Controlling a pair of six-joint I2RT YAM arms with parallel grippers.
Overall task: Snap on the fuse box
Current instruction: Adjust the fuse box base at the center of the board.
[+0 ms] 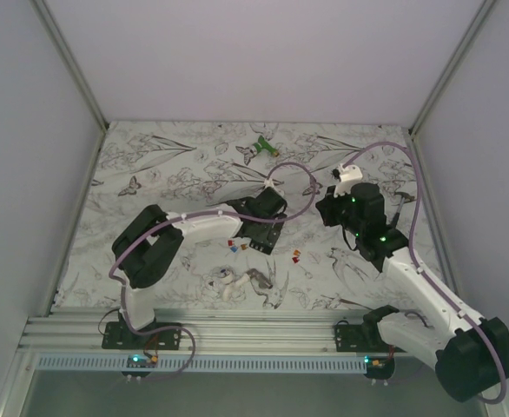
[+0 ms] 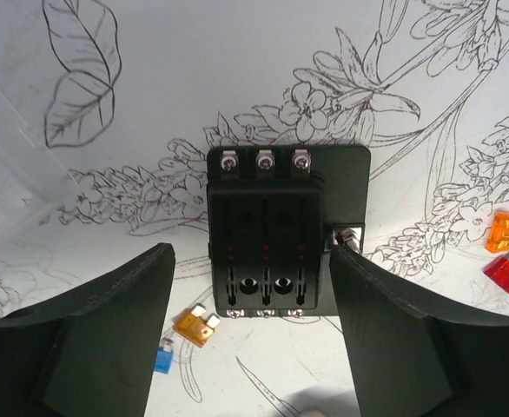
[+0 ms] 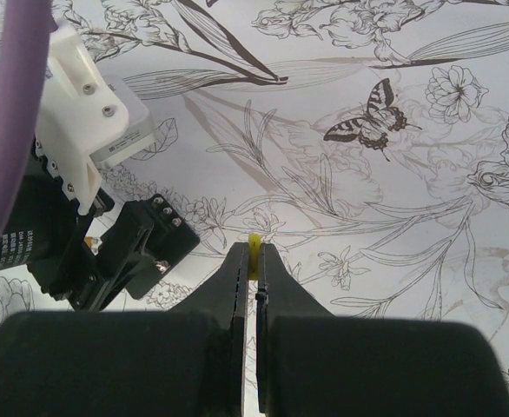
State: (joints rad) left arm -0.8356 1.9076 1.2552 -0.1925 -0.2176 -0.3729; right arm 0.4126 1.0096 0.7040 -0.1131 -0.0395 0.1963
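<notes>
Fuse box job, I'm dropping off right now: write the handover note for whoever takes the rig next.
Left gripper: open, jaws straddling the black square plastic fuse box, not clamped on it.
Right gripper: shut on a small yellow plastic piece, probably a fuse.
Fuse box: flat on the flower-printed table cover, slotted face up.
Loose nearby: small orange fuse and small blue fuse, beside the left finger.
Done: box framed by the left jaws, yellow piece in the right grip.
Left: steady the box, then likely press the piece in until it snaps.
</notes>
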